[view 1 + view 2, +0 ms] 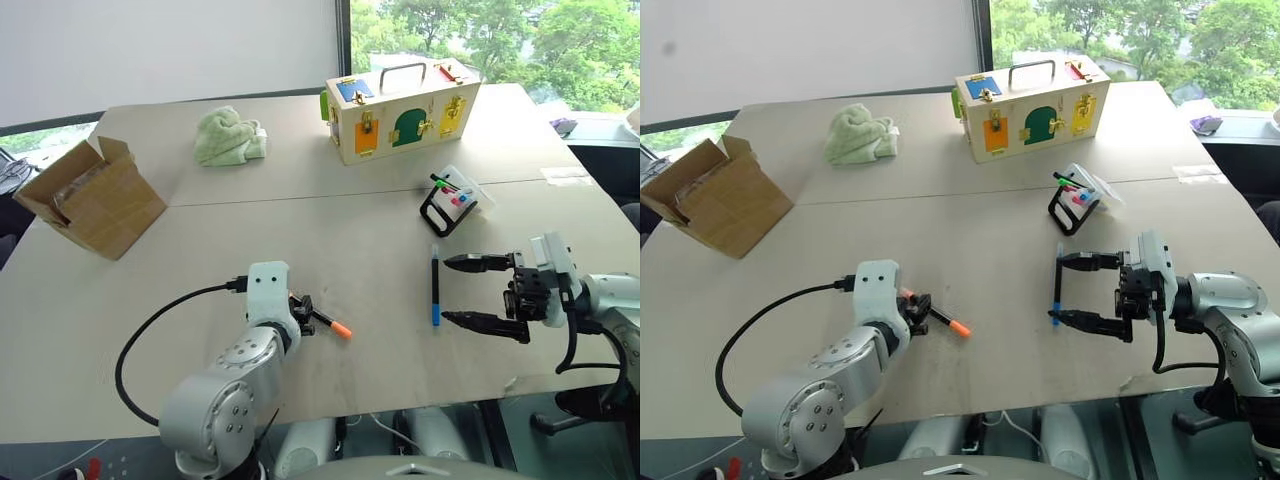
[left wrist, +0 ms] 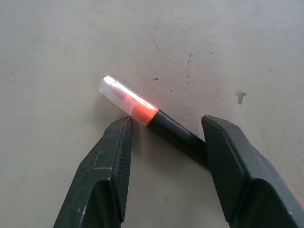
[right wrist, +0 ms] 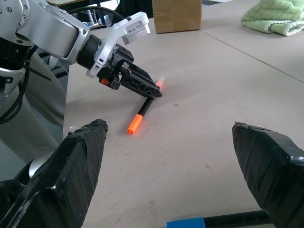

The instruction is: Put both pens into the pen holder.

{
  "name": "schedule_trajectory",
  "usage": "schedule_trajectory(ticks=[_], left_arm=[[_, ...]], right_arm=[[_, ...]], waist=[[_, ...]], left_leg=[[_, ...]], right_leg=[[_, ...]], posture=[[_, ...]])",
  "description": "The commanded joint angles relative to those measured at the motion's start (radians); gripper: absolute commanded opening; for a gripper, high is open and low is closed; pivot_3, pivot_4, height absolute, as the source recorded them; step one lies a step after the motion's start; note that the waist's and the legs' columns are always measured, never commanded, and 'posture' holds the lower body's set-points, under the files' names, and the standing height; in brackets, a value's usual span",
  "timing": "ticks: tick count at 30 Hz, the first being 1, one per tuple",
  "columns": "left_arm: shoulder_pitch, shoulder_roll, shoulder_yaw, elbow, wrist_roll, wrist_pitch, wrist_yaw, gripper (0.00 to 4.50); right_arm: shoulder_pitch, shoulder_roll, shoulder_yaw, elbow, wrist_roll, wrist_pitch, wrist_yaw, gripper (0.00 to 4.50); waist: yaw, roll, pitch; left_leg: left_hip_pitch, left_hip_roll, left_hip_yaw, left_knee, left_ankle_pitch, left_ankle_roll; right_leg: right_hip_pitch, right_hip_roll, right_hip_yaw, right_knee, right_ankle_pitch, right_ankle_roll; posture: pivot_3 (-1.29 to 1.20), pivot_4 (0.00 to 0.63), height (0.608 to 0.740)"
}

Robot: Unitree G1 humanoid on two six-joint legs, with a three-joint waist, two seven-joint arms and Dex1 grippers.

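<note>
The left pincer (image 2: 166, 142) straddles the orange-ended pen (image 2: 156, 118), half shut, near one end; it could pivot out. The right pincer (image 1: 480, 292) gapes beside the blue-ended pen (image 1: 435, 285), just short of the pen holder (image 1: 450, 203).

The middle of the worktop (image 1: 300, 240) lies bare, a broad lane running from the lower centre of the frame up toward the wooden box (image 1: 400, 108). At the left edge a cardboard box (image 1: 92, 197) blocks passage, and a green cloth (image 1: 229, 136) sits at upper centre-left. The pen holder (image 1: 452, 199) stands right of centre, with open surface on all sides. Below it the blue-ended pen (image 1: 436, 287) lies lengthwise, just beside the wide-spread fingers of the right tool (image 1: 462, 292). At lower centre the orange-ended pen (image 1: 330, 324) lies between the fingers of the left tool (image 2: 166, 161), bare worktop around it.
</note>
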Motion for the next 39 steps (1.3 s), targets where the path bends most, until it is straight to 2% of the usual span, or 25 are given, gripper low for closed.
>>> schedule_trajectory(ticks=[1, 8, 12, 14, 29, 32, 39], left_arm=[[0.068, -0.004, 0.001, 0.085, 0.014, 0.072, 0.005, 2.51], [0.062, 0.009, 0.014, 0.089, 0.031, 0.072, 0.007, 2.51], [0.069, 0.021, -0.001, 0.071, 0.008, 0.072, -0.013, 1.40], [0.070, 0.023, 0.004, 0.077, 0.015, 0.072, -0.013, 0.60], [0.045, 0.061, 0.018, 0.096, 0.036, 0.072, -0.033, 0.60], [0.036, 0.072, 0.004, 0.074, 0.050, 0.072, -0.037, 0.03], [0.006, 0.079, 0.037, 0.093, 0.081, 0.072, -0.047, 0.03]], right_arm=[[-0.008, -0.013, -0.027, -0.014, 0.007, -0.014, 0.010, 4.50], [-0.001, -0.011, -0.029, -0.017, 0.004, -0.014, 0.009, 4.50], [0.004, -0.009, -0.028, -0.019, 0.004, -0.015, 0.007, 4.50], [0.004, -0.007, -0.028, -0.019, 0.003, -0.016, 0.006, 4.50], [0.004, -0.003, -0.026, -0.017, 0.002, -0.019, 0.001, 4.50], [0.003, -0.002, -0.025, -0.015, 0.002, -0.020, 0.001, 4.50], [0.002, 0.002, -0.022, -0.009, -0.003, -0.025, 0.000, 4.50]], waist=[[-0.002, 0.001, -0.001], [-0.002, 0.001, -0.001], [-0.001, 0.002, -0.001], [-0.001, 0.002, -0.001], [-0.002, 0.002, -0.001], [-0.002, 0.001, -0.001], [-0.002, 0.001, -0.001]], left_leg=[[0.000, 0.000, 0.000, 0.000, 0.000, 0.000], [0.000, 0.000, 0.000, 0.000, 0.000, 0.000], [0.000, 0.000, 0.000, 0.000, 0.000, 0.000], [0.000, 0.000, 0.000, 0.000, 0.000, 0.000], [0.001, 0.000, 0.000, 0.000, 0.000, 0.000], [0.001, 0.000, 0.000, 0.000, 0.000, 0.000], [0.001, 0.000, 0.000, 0.000, 0.000, 0.000]], right_leg=[[0.000, 0.000, 0.000, 0.000, 0.000, 0.000], [0.000, 0.000, 0.000, 0.000, 0.000, 0.000], [0.000, 0.000, 0.000, 0.000, 0.000, 0.000], [0.000, 0.000, 0.000, 0.000, 0.000, 0.000], [0.000, 0.000, 0.000, 0.000, 0.000, 0.000], [0.000, 0.000, 0.000, 0.000, 0.000, 0.000], [0.000, 0.000, 0.000, 0.000, 0.000, 0.000]], posture=[[0.00, 0.150, 0.740], [0.00, 0.150, 0.740], [0.00, 0.150, 0.740], [0.00, 0.150, 0.740], [0.00, 0.150, 0.740], [0.00, 0.150, 0.740], [0.00, 0.150, 0.740]])
